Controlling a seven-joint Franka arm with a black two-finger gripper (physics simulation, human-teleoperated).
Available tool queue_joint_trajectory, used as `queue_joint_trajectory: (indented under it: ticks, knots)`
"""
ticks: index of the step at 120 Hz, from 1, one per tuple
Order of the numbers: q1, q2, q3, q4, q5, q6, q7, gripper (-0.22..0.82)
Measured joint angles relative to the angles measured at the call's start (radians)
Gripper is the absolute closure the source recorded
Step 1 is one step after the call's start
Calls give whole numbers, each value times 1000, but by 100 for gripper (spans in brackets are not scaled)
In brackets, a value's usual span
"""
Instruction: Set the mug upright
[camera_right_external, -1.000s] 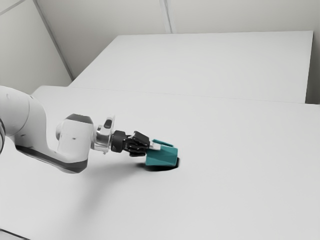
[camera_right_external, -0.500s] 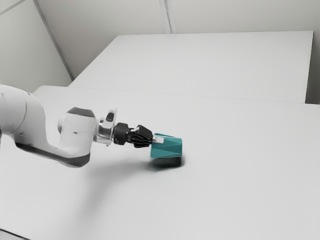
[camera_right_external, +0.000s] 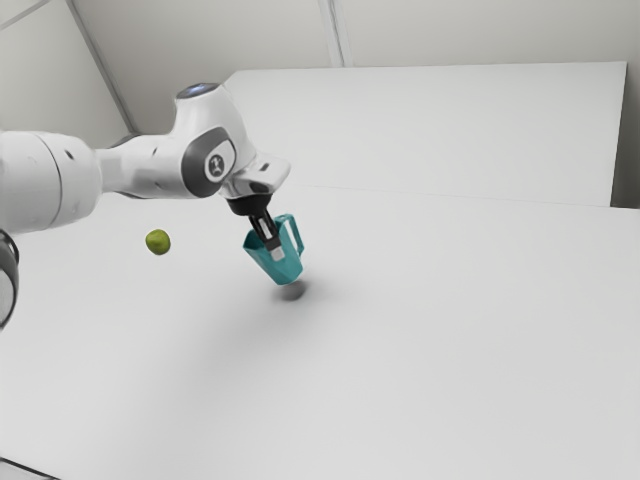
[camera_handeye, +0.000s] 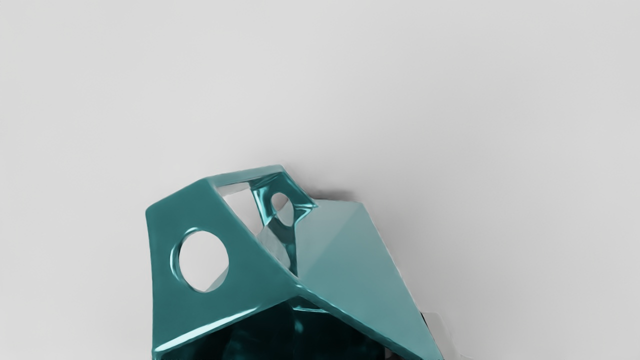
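Wrist and exterior views. The teal mug (camera_handeye: 350, 250) is seen at close range in the wrist view, its dark interior turned toward the gripper (camera_right_external: 275, 250) and its broad, faceted handle (camera_handeye: 175, 300), pierced by a round opening, presented beside the body. A pale finger pad (camera_handeye: 440, 334) is seen against the outside of the wall. The mug is grasped by the jaws, which are closed on its wall near the mouth. In the exterior view the mug is held tilted and is not yet upright: the mouth is directed up and toward the exterior view's left, the base is lowermost and set toward the exterior view's right, and the handle is carried on the upper right side. A small dark shadow (camera_right_external: 292, 292) is cast just beneath the base on the white table (camera_right_external: 450, 350). The gripper is borne by the white arm (camera_right_external: 150, 165), which is extended from the exterior view's left. Below the arm in that view, well apart from the mug, a round yellow-green fruit (camera_right_external: 158, 242) is seen. Farther off, a pale rectangular panel (camera_right_external: 430, 130) is placed beyond the table, backed by a light gray wall (camera_right_external: 480, 35).
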Motion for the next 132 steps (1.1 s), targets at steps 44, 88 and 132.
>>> queue_joint_trajectory:
  ticks: [44, 88, 132]
  knots:
    - [-3, 80, 4, 14, 187, 56, -310, 78]
    - [-18, 82, 4, 14, 197, 53, -500, 22]
    - [-36, -13, -7, 338, 186, -211, -621, 4]
